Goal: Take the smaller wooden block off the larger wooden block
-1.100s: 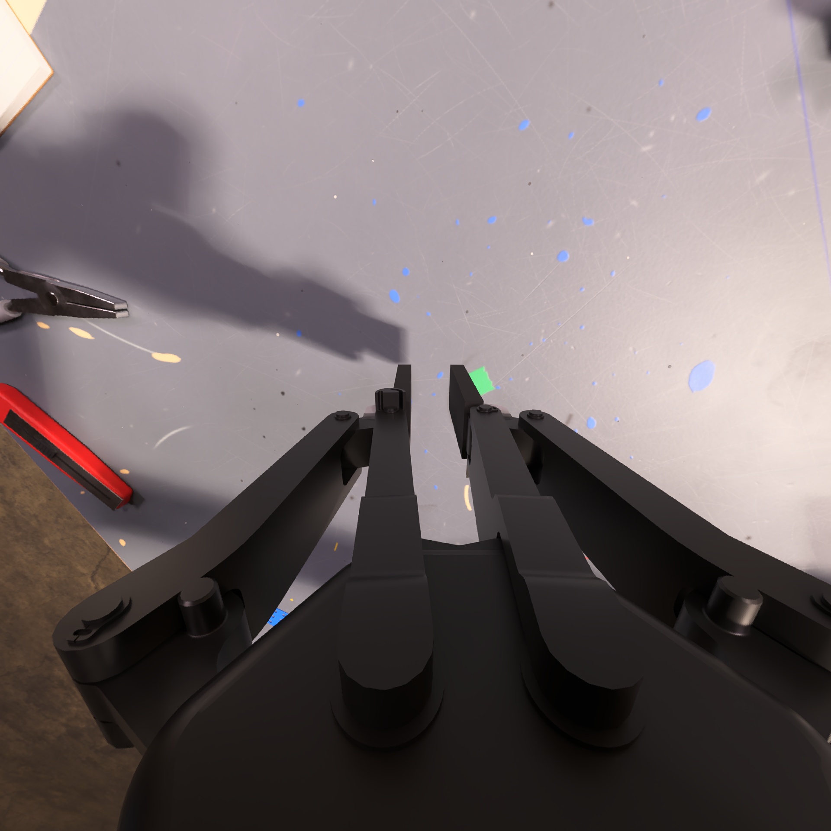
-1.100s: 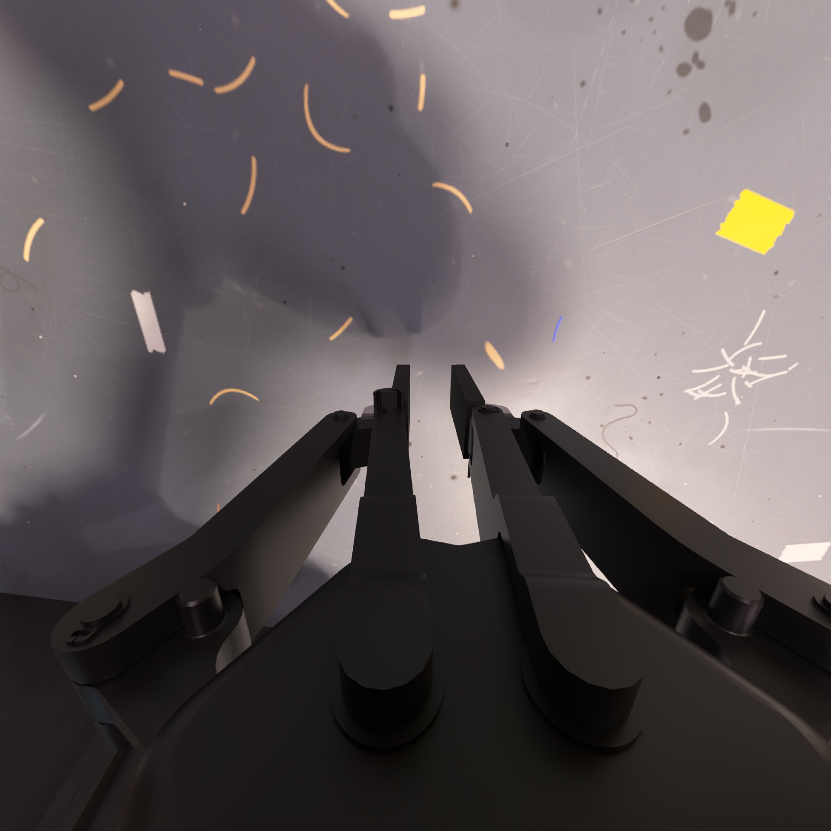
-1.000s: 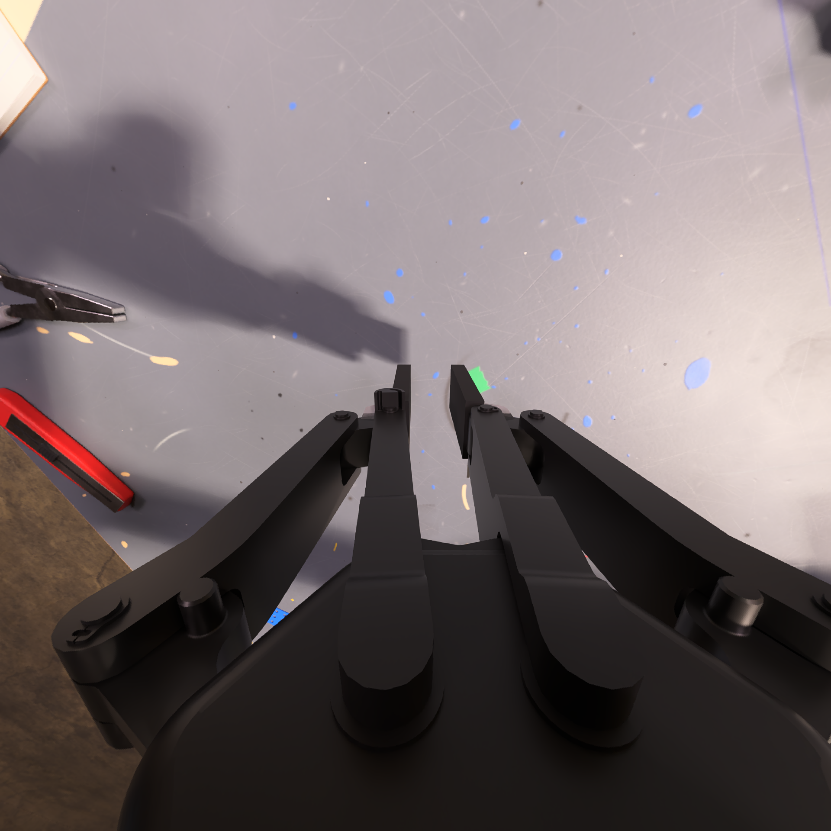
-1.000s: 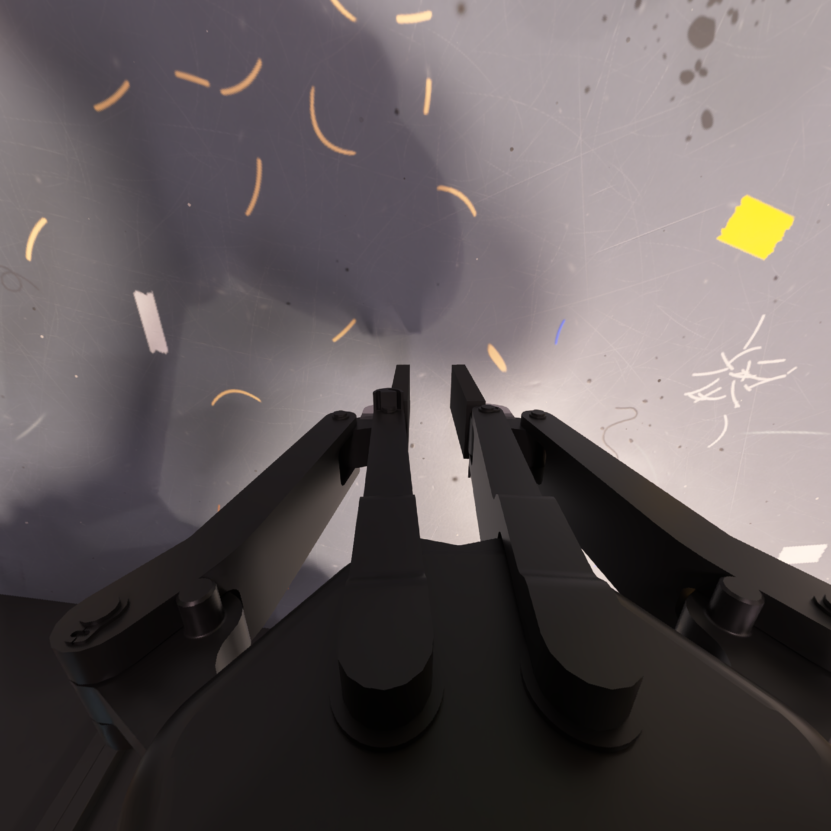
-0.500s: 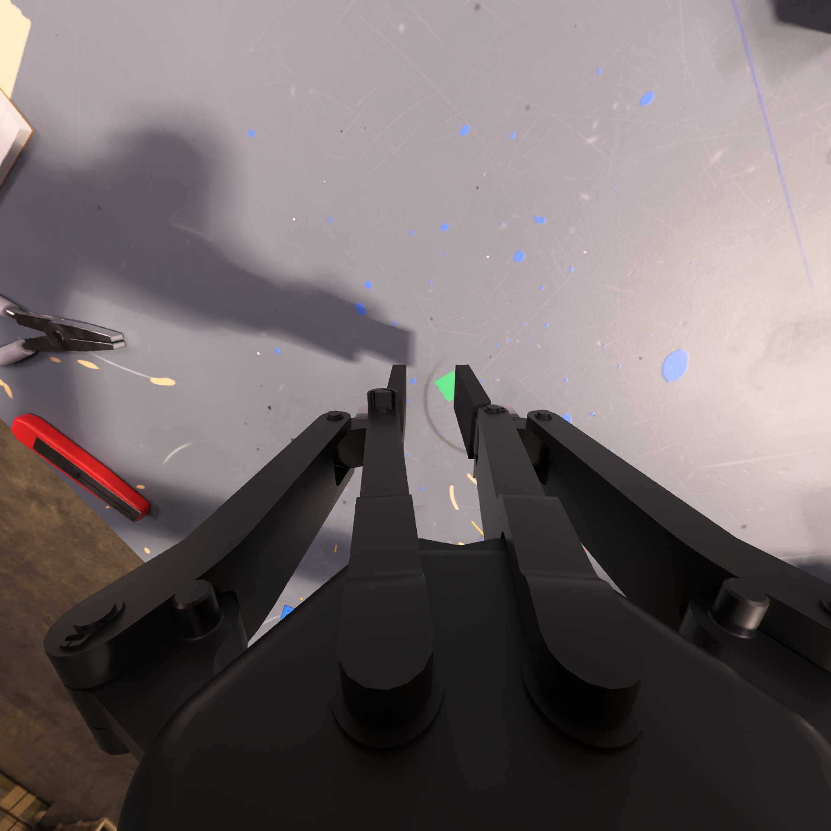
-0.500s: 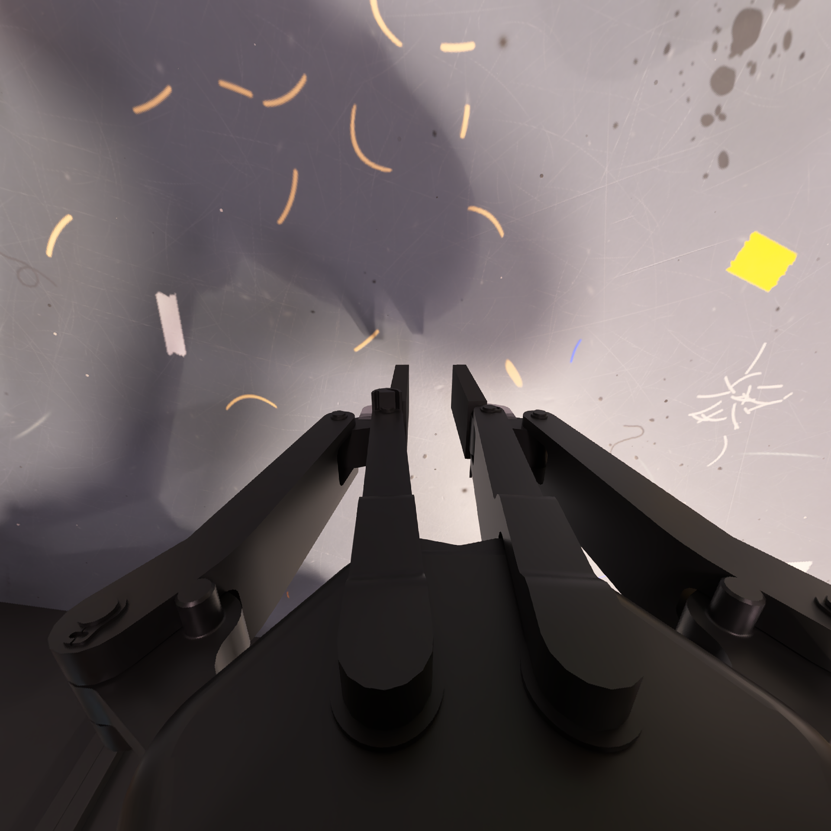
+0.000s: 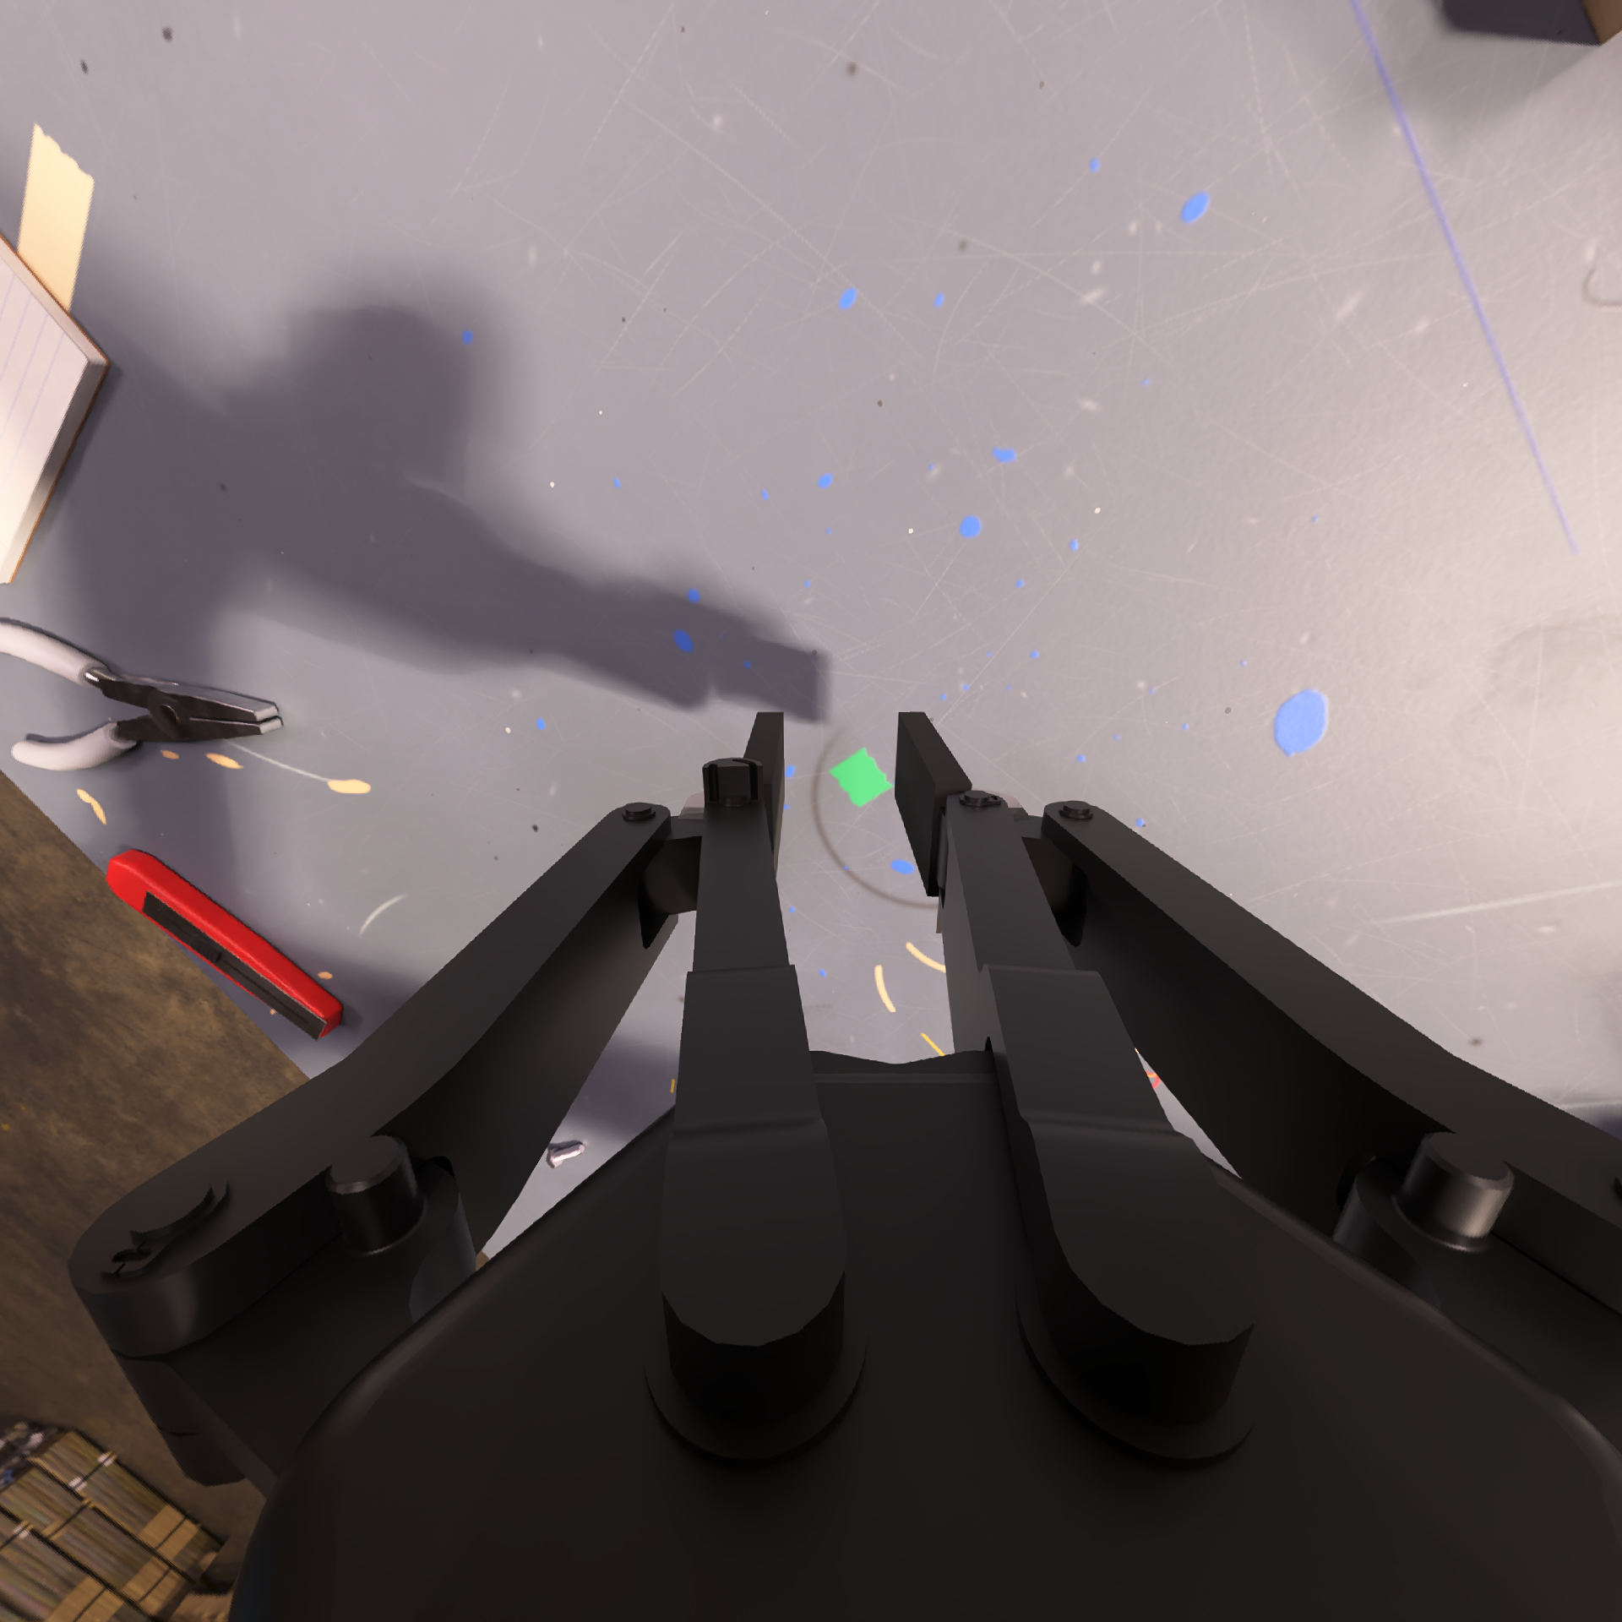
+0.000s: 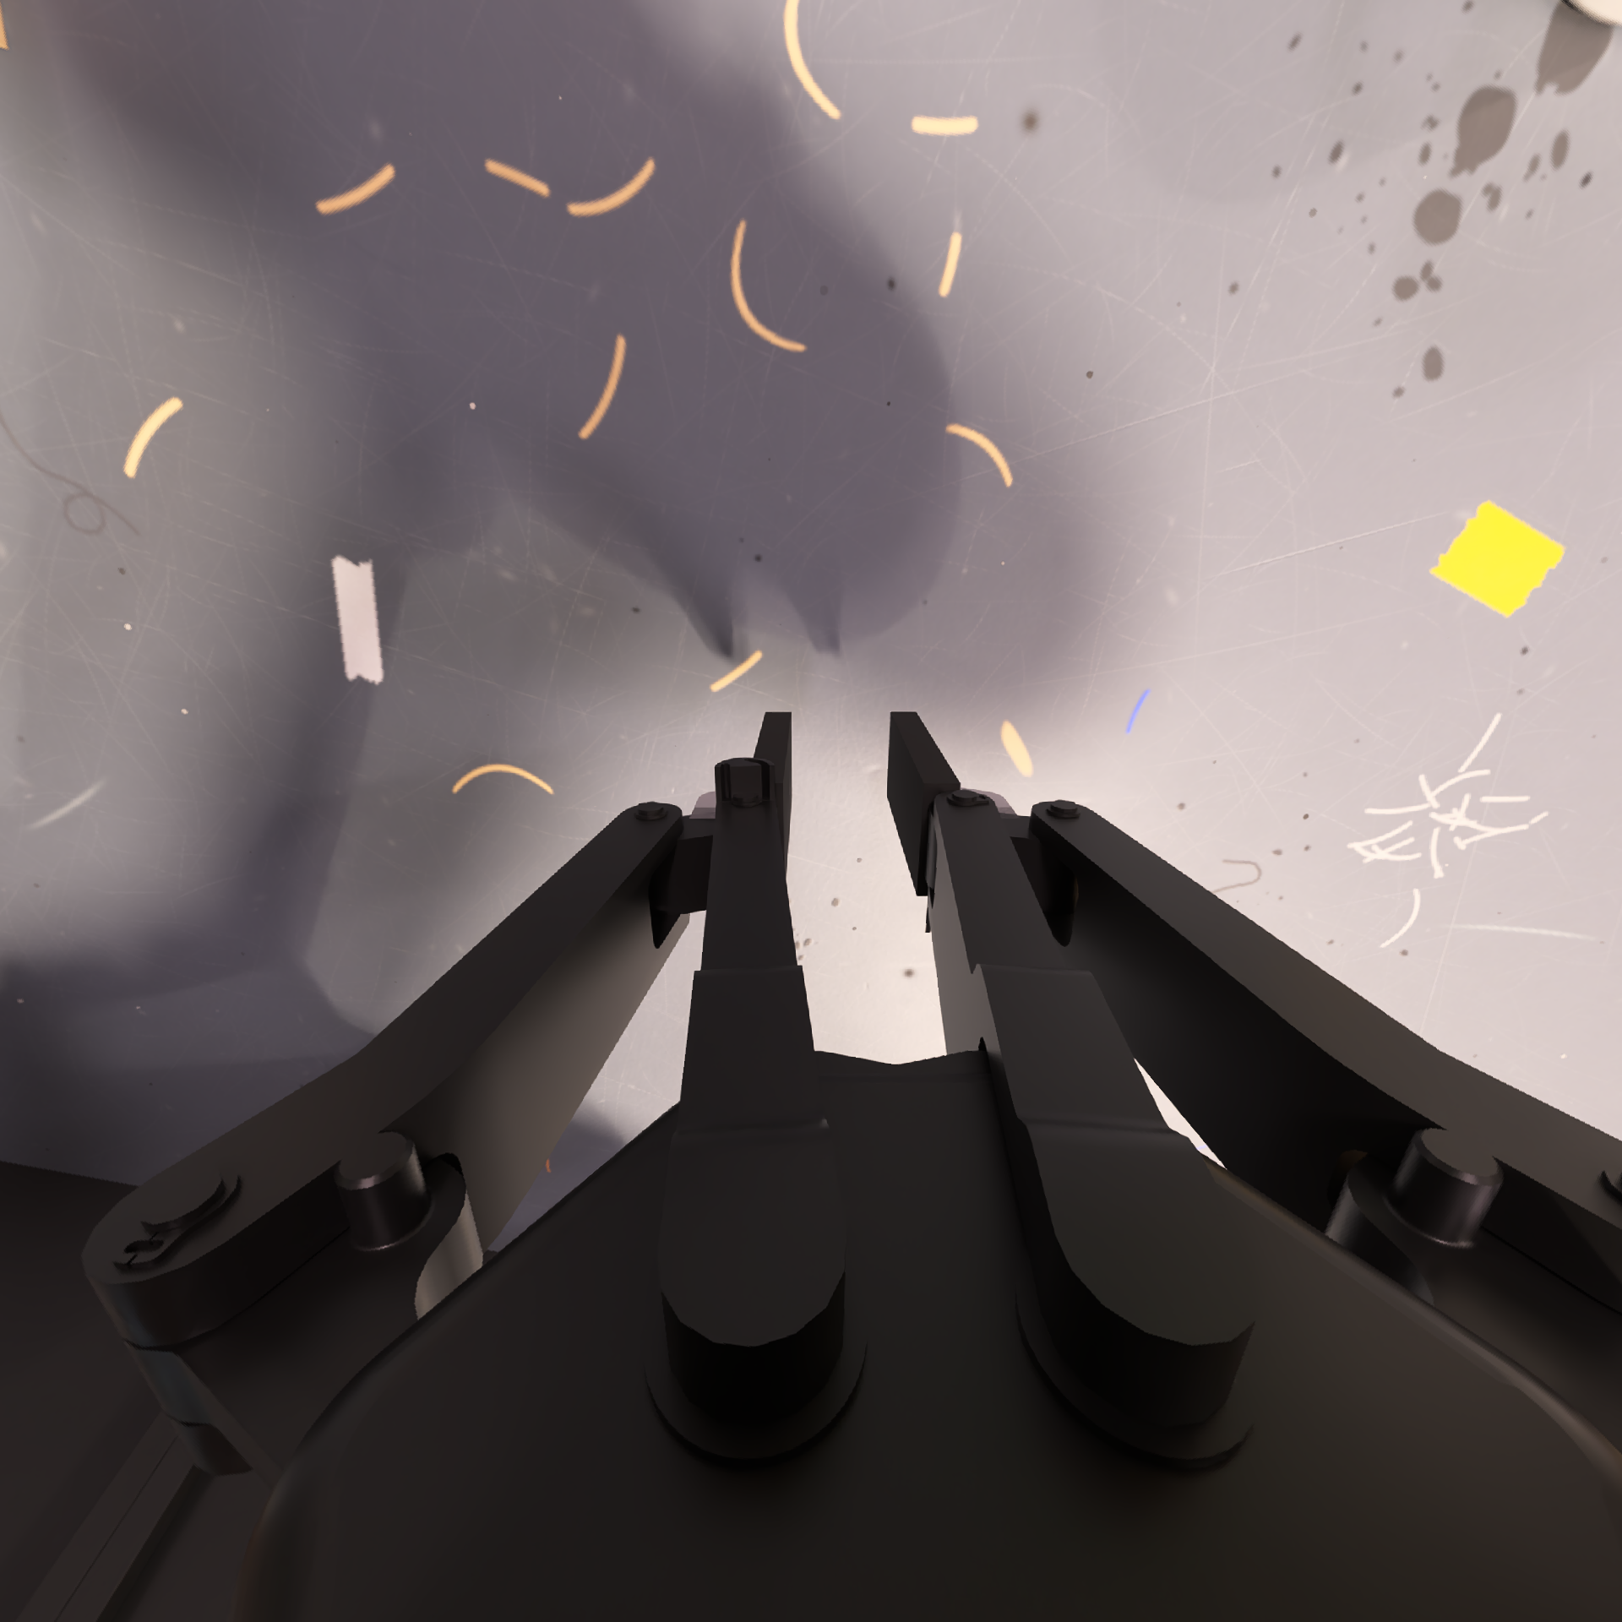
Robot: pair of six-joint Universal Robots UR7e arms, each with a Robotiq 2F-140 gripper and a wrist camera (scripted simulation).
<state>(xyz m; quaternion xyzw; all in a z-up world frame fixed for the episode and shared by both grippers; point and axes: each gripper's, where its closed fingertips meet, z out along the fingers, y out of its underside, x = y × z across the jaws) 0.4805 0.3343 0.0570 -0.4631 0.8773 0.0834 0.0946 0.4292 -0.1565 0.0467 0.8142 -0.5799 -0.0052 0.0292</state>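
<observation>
Neither wooden block shows clearly in either view. A dark box-like shape with a brown corner (image 7: 1523, 19) is cut off by the top right edge of the left wrist view; I cannot tell what it is. My left gripper (image 7: 838, 737) hovers over the grey table, its jaws a narrow gap apart with nothing between them. A green patch (image 7: 860, 777) on the table shows through the gap. My right gripper (image 8: 838, 733) hovers over bare table, also narrowly apart and empty.
In the left wrist view, pliers (image 7: 149, 711), a red utility knife (image 7: 224, 943) and a notepad (image 7: 35, 404) lie at the left near the table edge (image 7: 158, 886). In the right wrist view there are a yellow patch (image 8: 1496, 559) and a white strip (image 8: 357, 619).
Both grippers have risen and drifted, so more of the table shows. Both pairs of jaws have spread a little wider. The green patch now shows between the left fingers.
</observation>
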